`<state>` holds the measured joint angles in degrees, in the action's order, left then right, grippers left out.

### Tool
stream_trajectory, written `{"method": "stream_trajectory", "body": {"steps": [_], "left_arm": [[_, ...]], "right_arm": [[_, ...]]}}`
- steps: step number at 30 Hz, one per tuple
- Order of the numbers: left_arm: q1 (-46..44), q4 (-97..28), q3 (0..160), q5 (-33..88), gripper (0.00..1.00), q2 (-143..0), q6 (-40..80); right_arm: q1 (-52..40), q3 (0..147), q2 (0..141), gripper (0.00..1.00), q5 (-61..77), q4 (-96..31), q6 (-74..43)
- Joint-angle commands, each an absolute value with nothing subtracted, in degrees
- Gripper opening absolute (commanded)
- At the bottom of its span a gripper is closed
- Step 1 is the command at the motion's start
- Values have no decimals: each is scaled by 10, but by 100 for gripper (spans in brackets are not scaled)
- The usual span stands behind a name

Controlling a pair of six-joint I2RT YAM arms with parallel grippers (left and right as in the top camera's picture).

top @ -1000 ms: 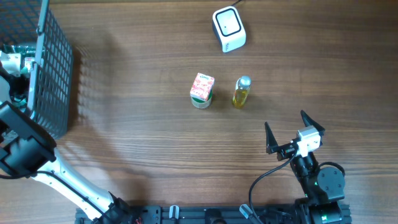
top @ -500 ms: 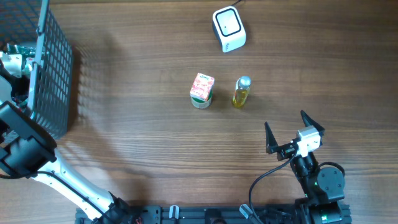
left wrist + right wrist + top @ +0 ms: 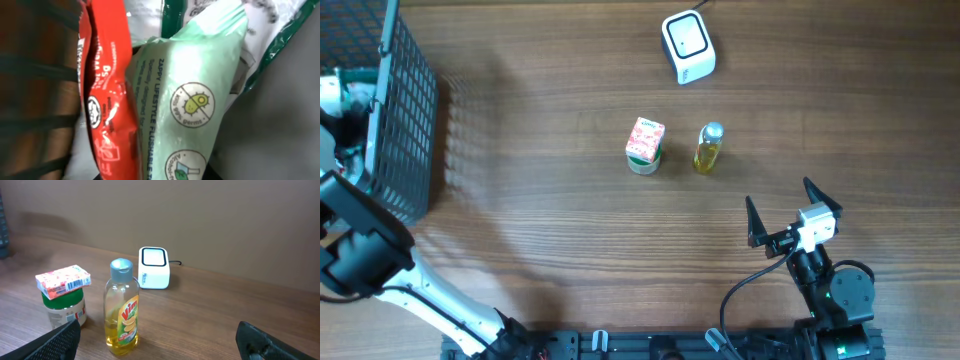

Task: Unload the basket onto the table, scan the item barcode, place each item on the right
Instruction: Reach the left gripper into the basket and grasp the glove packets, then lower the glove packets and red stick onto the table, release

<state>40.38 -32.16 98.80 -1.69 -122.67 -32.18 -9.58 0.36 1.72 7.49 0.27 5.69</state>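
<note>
The surface (image 3: 540,200) was dark brown wood-grain laminate, its planks running from 9 to 3 o'clock in the overhead view. In the right wrist view, a plain tan wall (image 3: 225,225) rose directly behind the surface's far edge.

A black wire basket (image 3: 405,110) stood at the 10 o'clock edge and threw a grid of shadow onto the wood beside it. A white scanner (image 3: 688,45) sat near 12 o'clock, with a thin cable trailing from it toward the wall. Near the centre stood a small jar (image 3: 643,160) with a pink carton (image 3: 646,133) resting on its lid, a barcode showing on the carton's side. A yellow bottle (image 3: 708,148) with a grey cap stood upright just beside the jar at its 3 o'clock, not touching it.

The right tool (image 3: 778,195) hovered at 4 o'clock with its fingers spread wide and nothing between them, well apart from the bottle.

The left tool (image 3: 338,92) was down inside the basket, partly cut off by the overhead view's left edge. Its camera was filled by a mint-green packet (image 3: 190,100) lying against a red packet (image 3: 107,90) at its 9 o'clock. This tool was pinching a packet.
</note>
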Motion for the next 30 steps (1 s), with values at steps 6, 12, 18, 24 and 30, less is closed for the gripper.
{"method": "stream_trajectory", "body": {"steps": [6, 12, 18, 24, 30], "left_arm": [[398, -239, 994, -20, 18, -1011, -233], [365, -206, 994, -20, 16, -874, -230], [266, -210, 993, -20, 14, -743, -144], [101, -369, 993, -26, 11, -676, -60], [-18, -601, 988, -72, 7, -719, 91]], "right_arm": [[-93, 3, 17, 100, 76, 5, 60], [-93, 3, 17, 100, 76, 5, 60], [-93, 3, 17, 100, 76, 5, 60], [-93, 3, 17, 100, 76, 5, 60], [-93, 3, 17, 100, 76, 5, 60]]}}
